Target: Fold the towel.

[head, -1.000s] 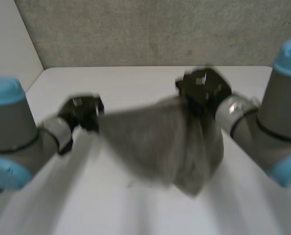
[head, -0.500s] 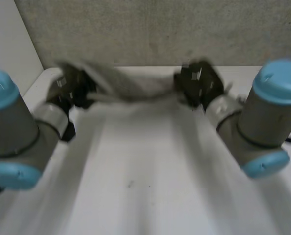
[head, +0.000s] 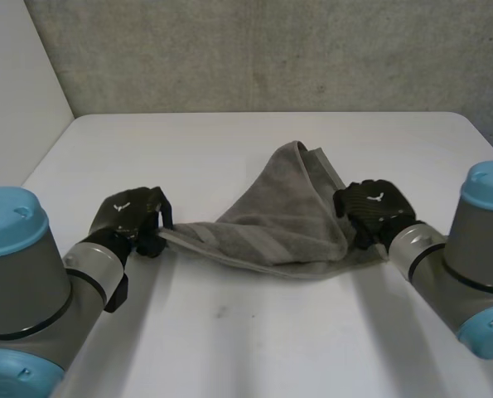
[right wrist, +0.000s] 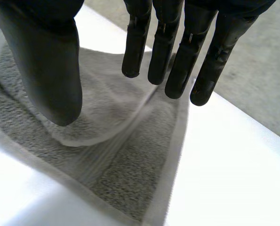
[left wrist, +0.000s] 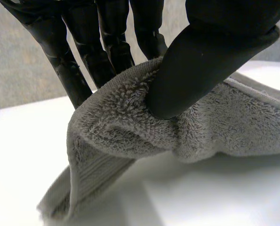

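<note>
A grey towel [head: 271,224] lies bunched on the white table [head: 229,348] in a rough triangle, its peak toward the far wall. My left hand [head: 134,217] is at the towel's left corner. In the left wrist view its thumb [left wrist: 196,66] presses the towel [left wrist: 130,122] against the fingers, so it pinches that corner. My right hand [head: 370,211] sits at the towel's right edge. In the right wrist view its fingers [right wrist: 177,52] are straight and spread above the towel [right wrist: 125,155], apart from the thumb, holding nothing.
A concrete wall [head: 271,50] rises behind the table's far edge. A white panel [head: 14,91] stands at the left. Bare tabletop stretches in front of the towel and beyond it.
Both arms swung the towel up and back, then brought it down bunched on the table. My right hand has let go of its corner; the left still pinches its own.
</note>
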Available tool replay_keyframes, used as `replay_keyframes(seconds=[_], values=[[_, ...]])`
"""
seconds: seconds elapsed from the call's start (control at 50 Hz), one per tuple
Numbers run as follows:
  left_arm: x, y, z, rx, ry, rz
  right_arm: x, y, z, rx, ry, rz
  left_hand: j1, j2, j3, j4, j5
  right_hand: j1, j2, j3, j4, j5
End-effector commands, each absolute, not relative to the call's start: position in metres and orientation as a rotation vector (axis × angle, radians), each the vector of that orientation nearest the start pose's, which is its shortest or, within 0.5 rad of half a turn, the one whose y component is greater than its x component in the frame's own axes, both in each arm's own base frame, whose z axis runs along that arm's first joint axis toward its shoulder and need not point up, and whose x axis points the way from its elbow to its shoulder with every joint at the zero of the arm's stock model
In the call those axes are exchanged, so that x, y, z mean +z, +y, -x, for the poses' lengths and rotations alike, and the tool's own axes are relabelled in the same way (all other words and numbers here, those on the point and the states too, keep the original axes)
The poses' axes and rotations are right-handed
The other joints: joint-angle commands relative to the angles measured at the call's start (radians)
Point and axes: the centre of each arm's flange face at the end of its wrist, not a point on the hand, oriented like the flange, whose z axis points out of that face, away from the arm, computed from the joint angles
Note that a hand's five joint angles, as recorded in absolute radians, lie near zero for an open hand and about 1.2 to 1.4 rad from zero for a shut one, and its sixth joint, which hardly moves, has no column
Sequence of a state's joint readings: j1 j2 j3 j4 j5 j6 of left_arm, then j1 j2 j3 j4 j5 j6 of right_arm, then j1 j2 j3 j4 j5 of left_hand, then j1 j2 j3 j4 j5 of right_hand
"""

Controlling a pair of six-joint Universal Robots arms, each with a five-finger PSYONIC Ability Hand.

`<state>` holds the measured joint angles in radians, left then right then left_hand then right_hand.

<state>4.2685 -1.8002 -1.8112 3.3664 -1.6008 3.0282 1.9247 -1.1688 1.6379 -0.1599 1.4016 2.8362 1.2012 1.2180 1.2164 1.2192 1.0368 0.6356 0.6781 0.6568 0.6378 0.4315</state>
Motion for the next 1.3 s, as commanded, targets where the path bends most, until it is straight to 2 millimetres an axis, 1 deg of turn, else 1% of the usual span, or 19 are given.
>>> replay_keyframes(seconds=[0.02,0.1,0.14,0.18,0.32,0.5,0.64,0.8,0.84,0.88,0.9,0.94,0.96,1.04,1.06,1.1,1.16,1.24,1.3], values=[[0.204,-0.226,0.249,-2.158,2.685,-0.406,0.174,-0.288,-0.232,-1.736,2.317,0.766,0.195,0.178,0.18,0.177,0.185,-0.028,-0.07,-0.049,-0.03,0.002],[0.217,-0.225,0.247,-2.209,2.653,-0.394,0.168,-0.29,-0.219,-1.654,2.408,0.734,0.195,0.178,0.18,0.177,0.185,-0.104,-0.147,-0.126,-0.107,-0.075],[0.223,-0.224,0.247,-2.236,2.636,-0.395,0.159,-0.288,-0.211,-1.544,2.477,0.72,0.195,0.178,0.18,0.177,0.185,-0.35,-0.392,-0.371,-0.352,-0.32],[0.23,-0.224,0.247,-2.266,2.619,-0.391,0.154,-0.287,-0.209,-1.497,2.491,0.717,0.195,0.178,0.18,0.177,0.185,-0.415,-0.457,-0.436,-0.417,-0.385],[0.261,-0.219,0.253,-2.398,2.546,-0.405,0.147,-0.281,-0.218,-1.38,2.414,0.722,0.195,0.178,0.18,0.177,0.185,-0.461,-0.504,-0.482,-0.463,-0.432],[0.289,-0.204,0.267,-2.445,2.566,-0.468,0.146,-0.279,-0.236,-1.271,2.329,0.529,0.195,0.178,0.18,0.177,0.185,-0.461,-0.504,-0.482,-0.463,-0.432],[0.306,-0.204,0.272,-2.501,2.568,-0.445,0.133,-0.264,-0.268,-1.185,2.28,0.568,0.195,0.178,0.18,0.177,0.185,-0.451,-0.493,-0.472,-0.453,-0.421],[0.335,-0.206,0.271,-2.564,2.584,-0.359,0.114,-0.255,-0.286,-1.12,2.289,0.601,0.195,0.178,0.18,0.177,0.185,-0.439,-0.482,-0.46,-0.441,-0.41],[0.337,-0.207,0.271,-2.563,2.591,-0.345,0.112,-0.256,-0.286,-1.127,2.295,0.6,0.195,0.178,0.18,0.177,0.185,-0.369,-0.411,-0.39,-0.371,-0.339],[0.337,-0.207,0.27,-2.562,2.597,-0.34,0.112,-0.262,-0.285,-1.195,2.297,0.583,0.195,0.178,0.18,0.177,0.185,-0.018,-0.061,-0.04,-0.021,0.011],[0.336,-0.207,0.27,-2.557,2.599,-0.336,0.112,-0.262,-0.285,-1.196,2.297,0.583,0.195,0.178,0.18,0.177,0.185,-0.016,-0.059,-0.038,-0.019,0.013],[0.334,-0.207,0.269,-2.55,2.604,-0.333,0.125,-0.275,-0.28,-1.341,2.279,0.547,0.195,0.178,0.18,0.177,0.185,0.507,0.464,0.485,0.504,0.536],[0.333,-0.208,0.269,-2.54,2.609,-0.33,0.125,-0.275,-0.28,-1.342,2.279,0.547,0.195,0.178,0.18,0.177,0.185,0.509,0.467,0.488,0.507,0.539],[0.324,-0.211,0.264,-2.491,2.625,-0.311,0.167,-0.281,-0.276,-1.539,2.203,0.55,0.195,0.178,0.18,0.177,0.185,0.755,0.712,0.734,0.753,0.784],[0.32,-0.215,0.26,-2.471,2.627,-0.296,0.168,-0.281,-0.276,-1.539,2.203,0.55,0.195,0.178,0.18,0.177,0.185,0.756,0.713,0.735,0.754,0.785],[0.312,-0.225,0.249,-2.42,2.621,-0.242,0.197,-0.287,-0.265,-1.682,2.159,0.599,0.195,0.178,0.18,0.177,0.185,0.761,0.718,0.739,0.758,0.79],[0.308,-0.234,0.239,-2.391,2.615,-0.191,0.219,-0.289,-0.255,-1.804,2.131,0.674,0.195,0.178,0.18,0.177,0.185,0.761,0.718,0.739,0.758,0.79],[0.305,-0.239,0.233,-2.367,2.614,-0.161,0.231,-0.285,-0.252,-1.879,2.127,0.787,0.195,0.178,0.18,0.177,0.185,0.761,0.718,0.739,0.758,0.79],[0.3,-0.24,0.231,-2.343,2.624,-0.156,0.229,-0.28,-0.25,-1.853,2.17,0.865,0.195,0.178,0.18,0.177,0.185,0.534,0.491,0.513,0.532,0.563]])
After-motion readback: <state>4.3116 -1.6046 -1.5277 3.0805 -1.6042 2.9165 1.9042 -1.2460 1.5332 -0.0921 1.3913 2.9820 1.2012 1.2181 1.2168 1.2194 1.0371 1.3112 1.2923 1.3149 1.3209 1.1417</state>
